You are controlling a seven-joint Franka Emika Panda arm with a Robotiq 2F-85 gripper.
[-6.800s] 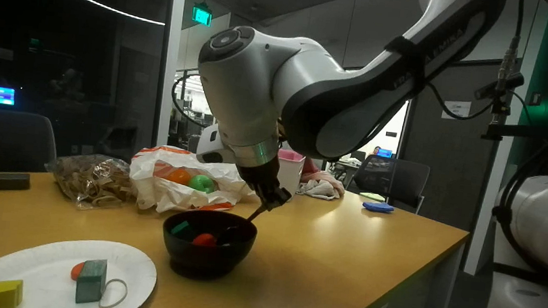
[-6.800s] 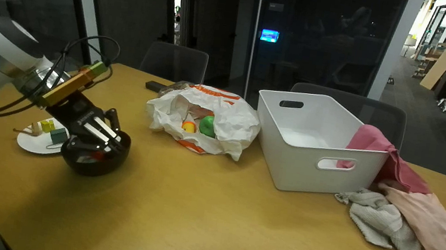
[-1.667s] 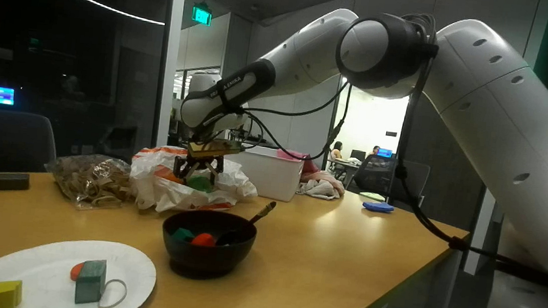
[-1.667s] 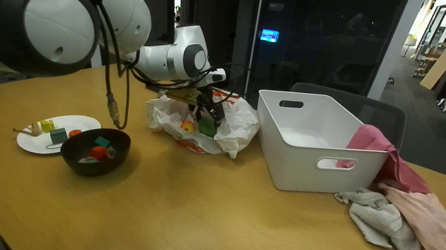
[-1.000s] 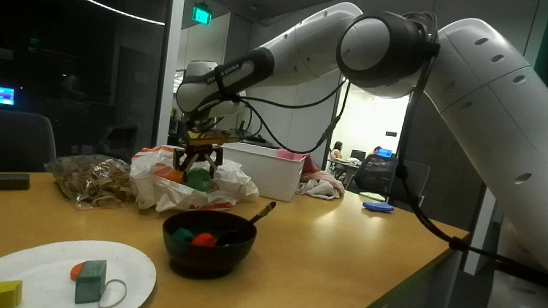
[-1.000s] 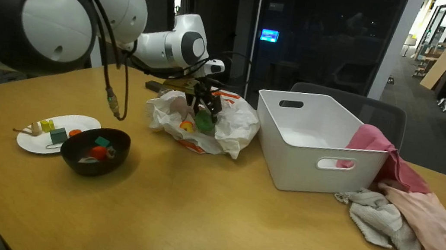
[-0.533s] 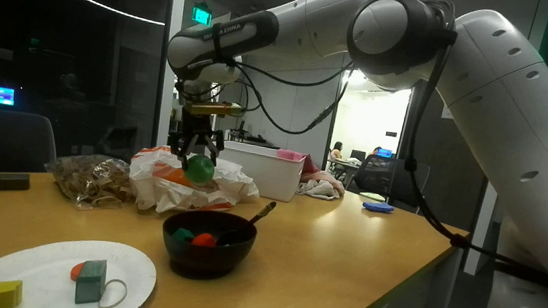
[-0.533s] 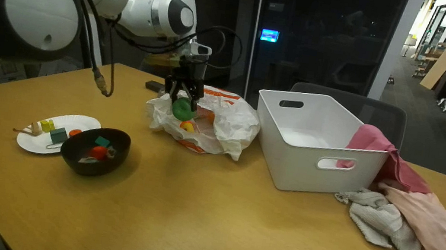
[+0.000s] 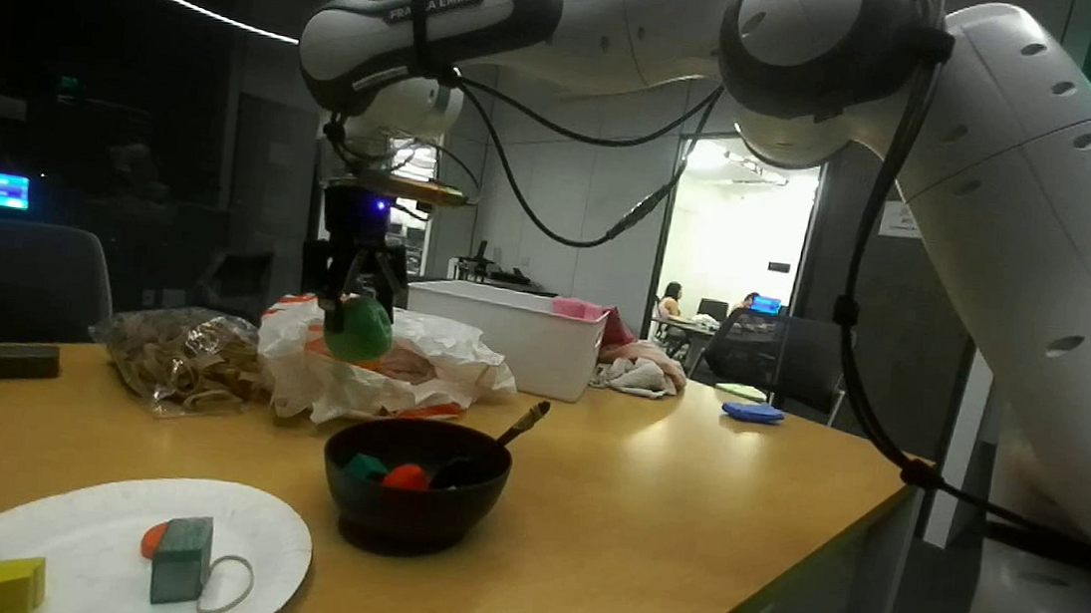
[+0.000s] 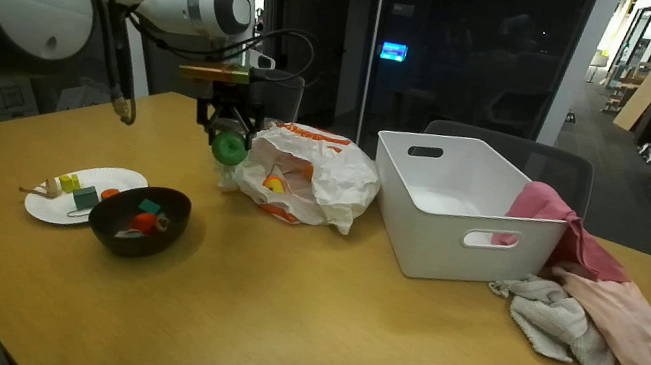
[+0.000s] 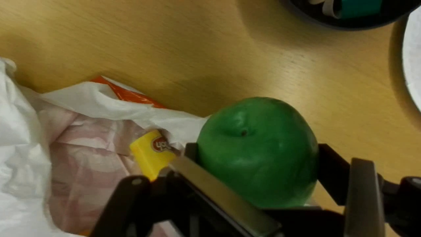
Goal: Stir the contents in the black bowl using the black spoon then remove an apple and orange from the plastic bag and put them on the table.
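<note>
Gripper (image 11: pixel 258 159), spread wide clasping the apple (image 10: pixel 229 149), should clear the bag (image 10: pixel 336 177), releasing only on the worktop (image 10: pixel 284 291), beyond the bowl (image 10: pixel 131 249) in both exterior views.

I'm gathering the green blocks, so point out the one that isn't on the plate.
The teal block inside the black bowl; the duller, grey-green block lies on the white plate instead.
</note>
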